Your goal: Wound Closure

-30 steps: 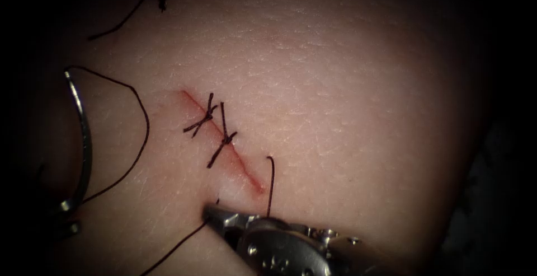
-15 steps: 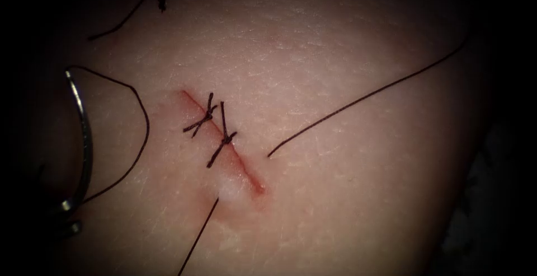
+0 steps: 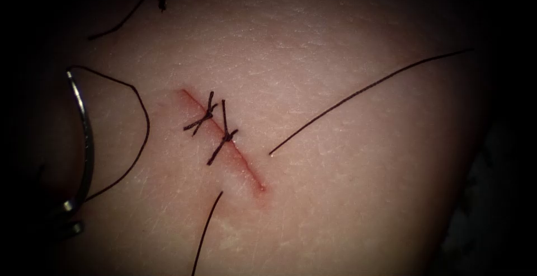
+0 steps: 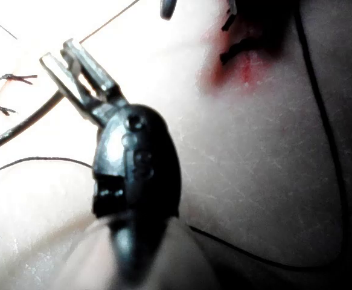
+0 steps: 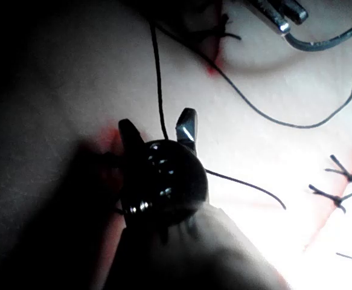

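Note:
The tissue (image 3: 347, 141) bears a slanting cut (image 3: 246, 169) with two knotted stitches (image 3: 215, 130) across its upper half. At the far left my left tool (image 3: 66, 207) is shut on the curved needle (image 3: 86, 141) near its lower end; the needle is out of the tissue. The left wrist view has these jaws (image 4: 64, 55) clamped on the needle (image 4: 19, 130). Thread (image 3: 363, 91) leaves the tissue right of the cut and runs up to the right. Another strand (image 3: 206, 231) exits left of the cut. My right tool (image 5: 157, 127) stands open, the thread (image 5: 159, 78) lying between its jaws.
A loop of thread (image 3: 142, 113) curves from the needle over the tissue left of the cut. Two cut pieces of thread (image 3: 120, 21) lie at the far upper left. Red fluid (image 4: 236, 69) stains the tissue near the cut's end.
My right tool, shut on the thread beside the cut's lower end a second ago, drew away down out of the endoscope view with it and has now opened. The left tool and needle stayed still.

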`<state>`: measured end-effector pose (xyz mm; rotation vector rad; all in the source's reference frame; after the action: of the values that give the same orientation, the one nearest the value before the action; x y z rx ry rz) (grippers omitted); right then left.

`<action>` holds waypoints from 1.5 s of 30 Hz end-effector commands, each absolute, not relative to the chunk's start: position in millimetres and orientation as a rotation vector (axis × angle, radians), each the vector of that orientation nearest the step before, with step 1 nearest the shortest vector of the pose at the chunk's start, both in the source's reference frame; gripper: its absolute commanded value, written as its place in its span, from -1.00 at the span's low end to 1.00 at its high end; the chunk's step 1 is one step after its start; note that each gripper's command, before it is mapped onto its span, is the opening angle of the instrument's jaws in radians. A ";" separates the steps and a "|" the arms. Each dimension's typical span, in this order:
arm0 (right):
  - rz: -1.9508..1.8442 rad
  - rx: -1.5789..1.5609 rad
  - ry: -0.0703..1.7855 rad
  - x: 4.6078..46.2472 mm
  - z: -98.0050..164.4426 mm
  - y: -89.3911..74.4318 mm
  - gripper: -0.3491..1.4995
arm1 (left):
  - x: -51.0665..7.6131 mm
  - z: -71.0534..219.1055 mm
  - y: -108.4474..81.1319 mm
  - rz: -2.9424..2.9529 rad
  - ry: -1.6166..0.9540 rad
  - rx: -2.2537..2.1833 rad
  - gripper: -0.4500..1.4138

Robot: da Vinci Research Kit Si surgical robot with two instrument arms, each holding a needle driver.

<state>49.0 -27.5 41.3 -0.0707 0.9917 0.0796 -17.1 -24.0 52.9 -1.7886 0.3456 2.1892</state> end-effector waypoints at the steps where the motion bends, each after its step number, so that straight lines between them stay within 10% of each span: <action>1: 0.102 -0.079 0.990 48.8 42.8 -25.9 0.85 | -17.4 53.6 -24.9 2.189 0.340 -1.788 -1.00; 30: 0.060 -0.182 0.888 45.5 55.4 -19.0 0.85 | -17.7 54.0 -25.0 2.200 0.340 -1.780 -1.00; 32: 0.072 -0.176 0.888 45.4 55.5 -18.8 0.71 | -17.7 54.0 -25.0 2.200 0.340 -1.780 -1.00; 34: 0.080 -0.164 0.892 45.3 55.5 -18.8 0.11 | -17.7 53.9 -25.0 2.200 0.340 -1.780 -1.00; 36: 0.061 -0.133 0.912 45.4 55.3 -19.0 -1.00 | -17.7 53.9 -25.0 2.200 0.340 -1.780 -1.00; 45: 0.035 -0.110 0.943 45.6 53.7 -21.2 -1.00 | -17.7 54.0 -25.0 2.196 0.335 -1.780 -1.00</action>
<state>44.7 -20.5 53.1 -0.1141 0.9413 0.0368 -17.4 -24.2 53.2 -1.7799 0.3417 2.1963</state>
